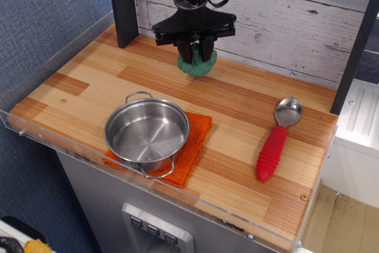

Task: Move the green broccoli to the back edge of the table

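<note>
At the far edge of the worktop (pixel 249 96), close to the whitewashed plank wall (pixel 284 16), the hand (pixel 194 47) hangs at a tilt from the black arm. Its two dark fingers (pixel 183 50) are clenched on the green broccoli (pixel 197 63), one on each side of the upper part; only the bumpy green lower portion shows beneath them. Cannot tell whether the broccoli touches the wood or sits just above it; its shadow is tight underneath, so it is low.

Only one view available. Position: broccoli lies in the far strip of planks, left of centre, just near of the wall, right of the dark upright post (pixel 122 7).

Elsewhere: steel pot (pixel 147 134) on an orange cloth (pixel 192 146) at the near left, well apart from the hand. Red-handled spoon (pixel 276 140) at the right, also well apart. Neither is in the way.

Judgement: task looks nearly done; releasing remains.

Risks:
- If released while still above the wood, the rounded head could roll toward the near side, away from the far edge.
- Pushing further back could jam the hand's crossbar or the toy against the wall.
- Fingers opening unevenly could drag or tip the toy.
</note>
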Controlling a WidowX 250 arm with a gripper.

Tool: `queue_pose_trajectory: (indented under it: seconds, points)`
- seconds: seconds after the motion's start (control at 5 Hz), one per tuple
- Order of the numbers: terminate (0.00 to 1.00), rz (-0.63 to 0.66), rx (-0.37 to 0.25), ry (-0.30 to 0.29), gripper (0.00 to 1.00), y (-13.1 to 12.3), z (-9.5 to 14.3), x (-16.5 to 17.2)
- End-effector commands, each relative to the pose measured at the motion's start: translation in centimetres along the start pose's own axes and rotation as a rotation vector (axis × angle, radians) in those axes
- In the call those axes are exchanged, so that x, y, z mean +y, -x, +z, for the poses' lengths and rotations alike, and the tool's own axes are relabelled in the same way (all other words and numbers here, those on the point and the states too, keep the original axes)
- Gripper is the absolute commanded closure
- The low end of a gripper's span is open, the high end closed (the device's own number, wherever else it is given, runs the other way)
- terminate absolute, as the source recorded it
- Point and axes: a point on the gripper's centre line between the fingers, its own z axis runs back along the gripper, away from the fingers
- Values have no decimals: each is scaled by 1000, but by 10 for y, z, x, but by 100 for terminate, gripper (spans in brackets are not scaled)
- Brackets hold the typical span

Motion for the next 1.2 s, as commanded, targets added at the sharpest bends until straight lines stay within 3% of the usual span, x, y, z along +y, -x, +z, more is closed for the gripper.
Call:
queue_pose_trajectory:
  seconds: [0.0, 0.2, 0.4, 1.0]
  points:
    - [0, -9, -37, 19, 100, -11, 7, -1]
    - [0, -6, -36, 19, 100, -10, 5, -2]
    - [0, 5, -39, 16, 0, -10, 5, -3]
    - [0, 31, -84, 7, 0, -19, 32, -3]
